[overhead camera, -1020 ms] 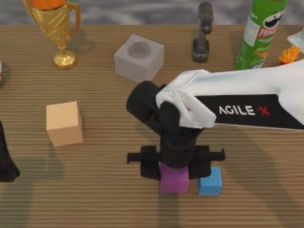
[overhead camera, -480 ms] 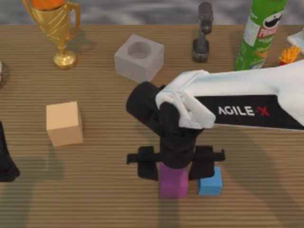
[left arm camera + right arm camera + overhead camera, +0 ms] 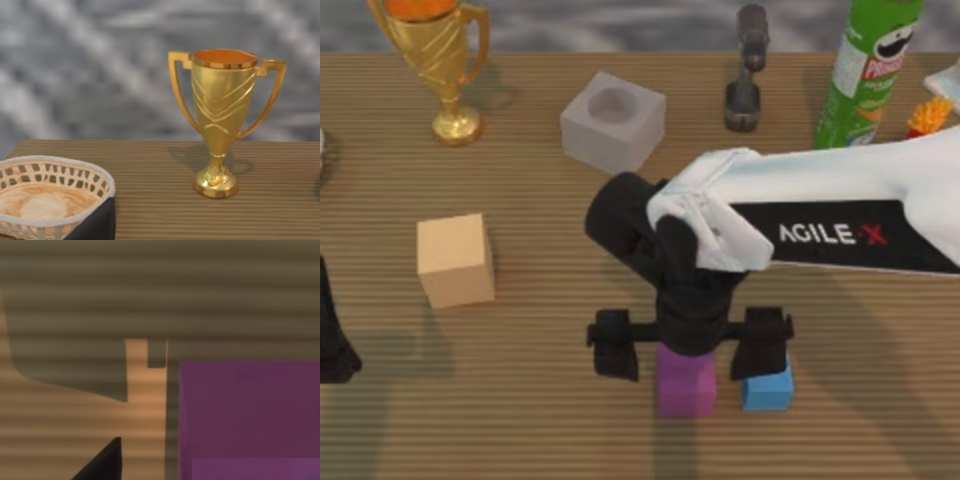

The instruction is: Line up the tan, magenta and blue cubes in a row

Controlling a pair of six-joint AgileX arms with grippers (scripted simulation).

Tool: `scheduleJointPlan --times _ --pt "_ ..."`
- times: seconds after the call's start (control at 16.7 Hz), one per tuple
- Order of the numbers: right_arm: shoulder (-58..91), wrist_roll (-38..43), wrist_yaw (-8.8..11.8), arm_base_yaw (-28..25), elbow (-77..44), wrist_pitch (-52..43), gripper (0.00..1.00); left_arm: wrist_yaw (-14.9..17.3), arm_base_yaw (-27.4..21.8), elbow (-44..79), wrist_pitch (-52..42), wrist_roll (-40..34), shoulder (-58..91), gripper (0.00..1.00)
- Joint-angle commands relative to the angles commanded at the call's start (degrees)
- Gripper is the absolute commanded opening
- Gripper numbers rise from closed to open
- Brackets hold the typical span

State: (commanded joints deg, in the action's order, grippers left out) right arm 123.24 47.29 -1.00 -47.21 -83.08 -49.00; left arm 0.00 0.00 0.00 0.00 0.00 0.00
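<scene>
Top view: the right gripper [image 3: 688, 352] is held low over the near middle of the table, its fingers spread wide apart, one to either side of the magenta cube [image 3: 685, 384], with neither finger touching it. The magenta cube is set on the table near its front edge, and the blue cube [image 3: 766, 388] is placed just to its right, a narrow gap being left between them; the right-hand finger is seen overlapping the blue cube's far edge. The tan cube [image 3: 454, 259] is found well apart from both, toward the table's left side. A pale grey block with a round hole [image 3: 613, 120], a gold trophy [image 3: 438, 58] and a green crisps can [image 3: 873, 68] are ranged along the back. The left gripper [image 3: 332, 340] is parked at the left edge, and whether its fingers are open cannot be told.
</scene>
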Motion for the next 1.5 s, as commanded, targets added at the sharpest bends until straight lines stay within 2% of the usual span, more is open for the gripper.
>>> scheduleJointPlan --times 0.24,0.54,0.72,1.08,1.32,1.5 --pt "-0.4 0.1 0.0 0.0 -0.8 -1.0 1.0 0.0 0.0 0.0 0.0 0.0 0.0 1.0" --pt "-3.9 0.1 0.1 -0.5 -6.6 -11.1 1.0 0.0 0.0 0.0 0.0 0.0 0.0 1.0" --pt "-5.4 0.0 0.0 -0.5 -8.4 -13.8 1.0 0.0 0.0 0.0 0.0 0.0 0.0 1.0" --pt "-6.9 -0.8 -0.3 0.5 -7.1 -12.6 1.0 0.0 -0.2 1.6 -1.0 -0.4 1.6 1.0" --pt "-16.6 -5.5 -2.2 4.8 0.5 -7.1 1.0 0.0 -1.3 10.8 -7.1 -2.6 11.3 1.0" --pt "-28.2 -11.5 -4.1 9.7 10.6 -1.5 1.0 0.1 -2.7 21.6 -14.4 -5.1 24.4 1.0"
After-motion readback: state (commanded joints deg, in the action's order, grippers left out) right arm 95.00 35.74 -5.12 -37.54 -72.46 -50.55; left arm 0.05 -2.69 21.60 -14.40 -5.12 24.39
